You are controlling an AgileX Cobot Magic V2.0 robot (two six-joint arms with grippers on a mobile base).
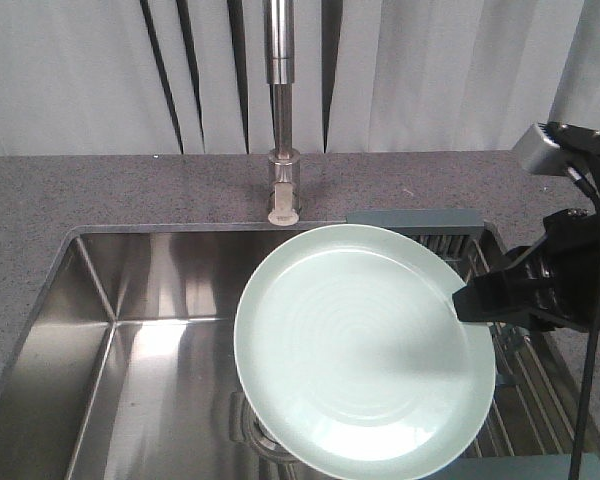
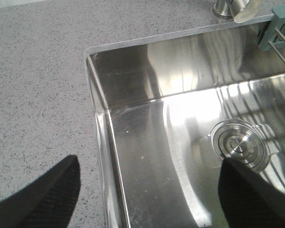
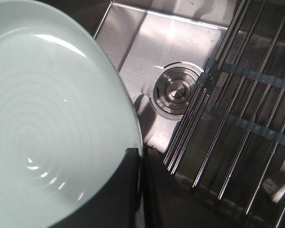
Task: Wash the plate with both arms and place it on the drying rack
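Fingers [image 3: 116,194] of the right hand [image 1: 460,300] are clamped on the plate [image 1: 365,350], one finger over its face and one behind its rim. In the front view the hand bites the rim at 2 o'clock, and the plate spreads from there toward 8 o'clock. It is held tilted above the sink [image 1: 150,330]. The plate is round, pale mint green and glossy, with a low raised rim and faint concentric rings. Under it lies the steel drain [image 3: 175,90], and the drying rack [image 3: 247,128] of thin metal bars sits in the basin at 3 o'clock. The left hand [image 2: 149,161] is spread wide and holds nothing, one finger over the grey speckled worktop [image 2: 38,95], the other over the basin.
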